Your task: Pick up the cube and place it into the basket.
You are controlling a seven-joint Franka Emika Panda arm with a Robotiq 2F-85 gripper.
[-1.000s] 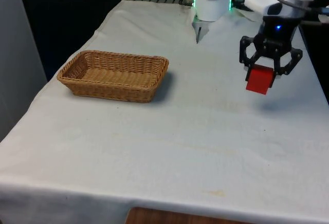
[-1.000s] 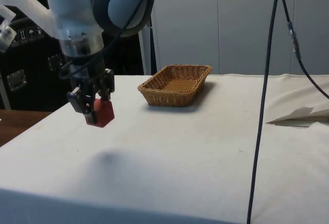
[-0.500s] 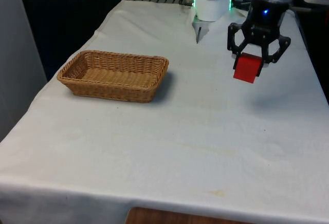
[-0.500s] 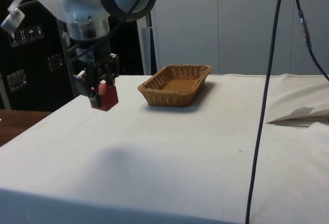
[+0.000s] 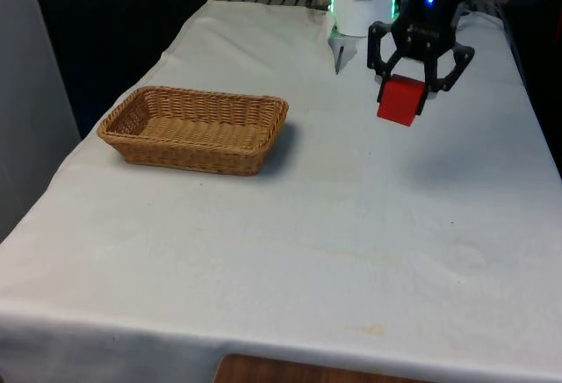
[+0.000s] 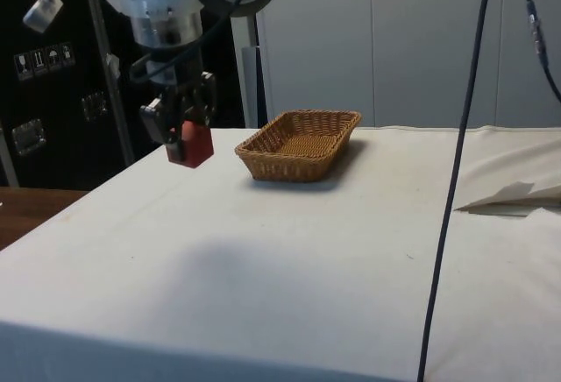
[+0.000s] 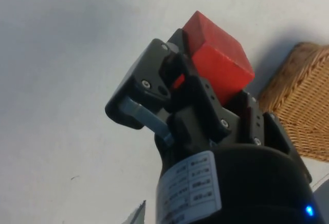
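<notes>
Above the bench, well apart from the basket, our gripper is clenched on the red cube and has carried it higher and toward the basket, so we probably still need more travel before release.

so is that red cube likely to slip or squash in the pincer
The solid-looking red cube probably won't squash: its edges stay crisp in the black pincer. It hangs tilted above the white cloth, so it might slip.
</notes>
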